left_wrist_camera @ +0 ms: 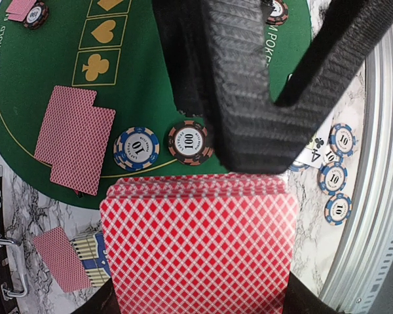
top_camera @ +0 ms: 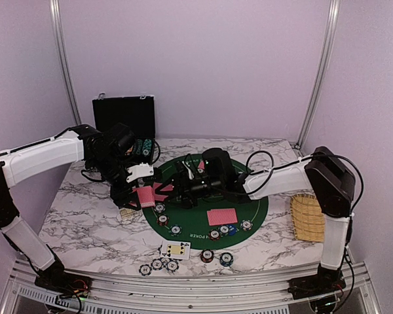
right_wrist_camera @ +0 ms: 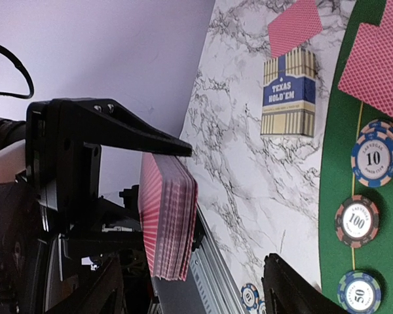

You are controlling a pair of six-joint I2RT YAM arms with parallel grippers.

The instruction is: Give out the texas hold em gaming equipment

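Tabletop (top_camera: 85,222) — green mat (top_camera: 257,205), chips (top_camera: 207,255), lilac walls (top_camera: 196,65)

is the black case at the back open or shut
Open: the black case has its lid standing upright at the back wall, with chips showing in the base below it.

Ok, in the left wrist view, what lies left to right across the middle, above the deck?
face-down cards → 10 chip → 100 chip → face-up 4 → three 10 chips on the marble
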